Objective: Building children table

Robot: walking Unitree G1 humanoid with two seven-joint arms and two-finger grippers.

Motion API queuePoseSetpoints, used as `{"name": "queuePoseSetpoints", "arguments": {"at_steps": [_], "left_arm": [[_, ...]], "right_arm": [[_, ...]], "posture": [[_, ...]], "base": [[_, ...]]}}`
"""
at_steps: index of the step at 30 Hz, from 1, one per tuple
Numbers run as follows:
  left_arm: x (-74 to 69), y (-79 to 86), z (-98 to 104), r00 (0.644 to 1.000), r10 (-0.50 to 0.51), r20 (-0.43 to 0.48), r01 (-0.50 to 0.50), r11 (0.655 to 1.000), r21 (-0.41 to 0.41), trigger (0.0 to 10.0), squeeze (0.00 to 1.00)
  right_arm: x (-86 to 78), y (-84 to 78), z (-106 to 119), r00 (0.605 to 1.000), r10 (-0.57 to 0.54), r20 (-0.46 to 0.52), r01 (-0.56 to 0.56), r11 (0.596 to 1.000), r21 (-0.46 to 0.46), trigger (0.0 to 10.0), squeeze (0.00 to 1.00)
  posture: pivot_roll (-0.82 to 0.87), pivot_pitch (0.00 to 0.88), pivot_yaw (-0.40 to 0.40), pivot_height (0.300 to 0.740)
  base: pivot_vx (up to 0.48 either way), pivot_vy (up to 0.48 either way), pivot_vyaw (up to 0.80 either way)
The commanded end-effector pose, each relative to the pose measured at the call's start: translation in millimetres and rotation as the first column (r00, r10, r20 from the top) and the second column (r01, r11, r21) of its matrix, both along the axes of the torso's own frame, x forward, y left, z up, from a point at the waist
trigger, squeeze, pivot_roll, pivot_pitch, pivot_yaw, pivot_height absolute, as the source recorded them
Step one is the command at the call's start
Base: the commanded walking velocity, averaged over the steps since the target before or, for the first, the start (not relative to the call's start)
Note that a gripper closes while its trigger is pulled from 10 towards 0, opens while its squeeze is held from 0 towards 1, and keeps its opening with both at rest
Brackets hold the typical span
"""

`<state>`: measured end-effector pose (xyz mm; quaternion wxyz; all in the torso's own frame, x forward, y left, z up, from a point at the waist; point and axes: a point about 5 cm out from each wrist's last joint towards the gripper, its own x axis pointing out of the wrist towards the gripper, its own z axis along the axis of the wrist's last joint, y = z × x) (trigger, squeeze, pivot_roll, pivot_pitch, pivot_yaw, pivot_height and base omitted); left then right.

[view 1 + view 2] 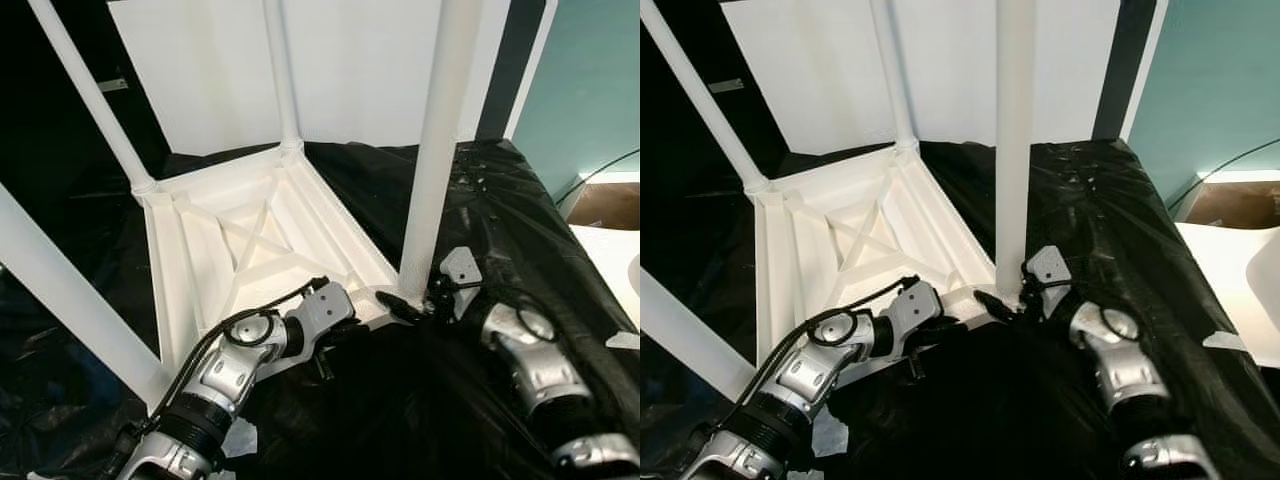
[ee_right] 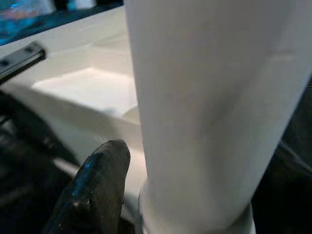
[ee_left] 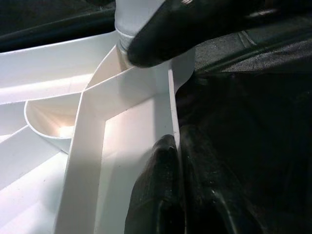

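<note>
Right gripper (image 1: 412, 308) is seen at the foot of the near table leg (image 1: 437, 150), where the leg meets a corner of the upturned white table top (image 1: 170, 270); one black finger (image 2: 97, 190) is shown slightly apart from the leg just above its socket, so the gripper appears open at the leg, though the second finger is hidden. Left gripper (image 3: 178, 146) is placed at the near edge of the table top, beside the same corner; its fingers (image 3: 156, 195) are drawn together on the thin upright rim (image 3: 171, 105), one on each side. The table lies upside down on a worktop covered with black plastic sheeting (image 1: 500, 210); its ribbed underside, crossed by diagonal braces (image 1: 250, 240), faces upward; three further legs (image 1: 90, 95) are seen standing at the other corners. A white panel (image 1: 350, 60) is seen behind the table; a cable (image 1: 250, 315) is looped over the left wrist.
</note>
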<state>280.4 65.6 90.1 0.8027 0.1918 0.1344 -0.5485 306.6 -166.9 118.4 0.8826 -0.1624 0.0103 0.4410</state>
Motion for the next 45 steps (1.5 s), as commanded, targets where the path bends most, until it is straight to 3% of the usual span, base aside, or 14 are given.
{"name": "queuePoseSetpoints", "arguments": {"at_steps": [1,3,4,5,15,22,25,36,37,39,40,41,42,45], "left_arm": [[-17.9,13.5,-47.5,0.983,0.051,-0.175,-0.023,0.988,0.155,10.0,0.0],[-18.0,13.8,-47.6,0.983,0.051,-0.176,-0.024,0.988,0.156,10.0,0.0],[-18.4,14.4,-47.9,0.983,0.052,-0.177,-0.024,0.987,0.157,10.0,0.0],[-18.9,15.0,-48.2,0.983,0.053,-0.178,-0.025,0.987,0.158,10.0,0.0],[-19.6,15.5,-48.3,0.982,0.053,-0.18,-0.024,0.987,0.158,10.0,0.0],[-20.8,16.4,-48.1,0.982,0.056,-0.181,-0.028,0.987,0.157,10.0,0.0],[-22.2,17.7,-49.1,0.981,0.06,-0.187,-0.03,0.987,0.157,10.0,0.0],[-21.6,16.8,-48.9,0.981,0.049,-0.186,-0.019,0.987,0.16,10.0,0.0],[-21.3,16.3,-48.8,0.981,0.047,-0.186,-0.017,0.987,0.16,10.0,0.0],[-21.1,16.0,-48.8,0.981,0.045,-0.186,-0.015,0.987,0.16,10.0,0.0],[-21.1,15.4,-48.9,0.982,0.044,-0.186,-0.014,0.987,0.161,10.0,0.0],[-21.2,15.5,-49.0,0.982,0.044,-0.186,-0.014,0.987,0.162,10.0,0.0],[-21.6,15.9,-49.3,0.981,0.046,-0.186,-0.015,0.987,0.162,10.0,0.0],[-22.1,16.4,-49.6,0.981,0.047,-0.186,-0.017,0.987,0.162,10.0,0.0]], "right_arm": [[-1.1,-0.8,-5.8,0.994,0.072,-0.076,-0.075,0.997,-0.028,10.0,0.0],[0.8,-6.4,-4.0,0.989,0.096,-0.109,-0.1,0.994,-0.039,10.0,0.0],[2.2,-12.3,-2.4,0.982,0.126,-0.14,-0.135,0.989,-0.058,3.7,0.0],[2.4,-16.4,-1.3,0.972,0.163,-0.172,-0.176,0.982,-0.066,0.0,0.0],[3.3,-25.6,4.0,0.951,0.234,-0.2,-0.251,0.966,-0.066,0.0,0.0],[-4.6,-6.6,-3.9,0.986,-0.165,-0.034,0.169,0.953,0.251,0.0,0.0],[-34.6,12.6,-19.1,0.912,-0.409,0.017,0.379,0.861,0.34,0.0,0.0],[-27.4,20.9,-19.4,0.804,-0.595,0.013,0.549,0.75,0.368,0.0,0.0],[-27.5,21.3,-20.8,0.808,-0.589,0.009,0.547,0.757,0.356,3.3,0.0],[-27.6,21.5,-21.7,0.811,-0.584,0.006,0.546,0.762,0.348,3.3,0.0],[-29.2,25.9,-25.3,0.836,-0.549,0.009,0.522,0.8,0.297,10.0,0.0],[-30.3,29.0,-26.6,0.85,-0.527,0.006,0.504,0.817,0.28,10.0,0.64],[-30.0,34.1,-26.4,0.89,-0.456,0.003,0.44,0.861,0.257,10.0,1.0],[-29.7,39.5,-25.7,0.927,-0.376,-0.001,0.366,0.901,0.234,10.0,1.0]], "posture": [[-0.02,0.0,0.045,0.74],[-0.02,0.0,0.045,0.74],[-0.02,0.0,0.045,0.74],[-0.02,0.0,0.046,0.74],[-0.01,0.0,0.05,0.74],[0.0,0.0,0.04,0.74],[0.0,0.0,0.044,0.74],[-0.01,0.0,0.048,0.74],[-0.01,0.0,0.05,0.74],[-0.01,0.0,0.05,0.74],[-0.01,0.0,0.049,0.74],[-0.01,0.0,0.049,0.74],[-0.01,0.0,0.049,0.74],[-0.01,0.0,0.049,0.74]], "base": [[0.0,0.0,0.0],[0.0,0.0,0.0],[0.0,0.0,0.0],[0.0,0.0,0.0],[0.0,0.0,0.0],[0.0,0.0,0.0],[0.0,0.0,0.0],[0.0,0.0,0.0],[0.0,0.0,0.0],[0.0,0.0,0.0],[0.0,0.0,0.0],[0.0,0.0,0.0],[0.0,0.0,0.0],[0.0,0.0,0.0]]}}
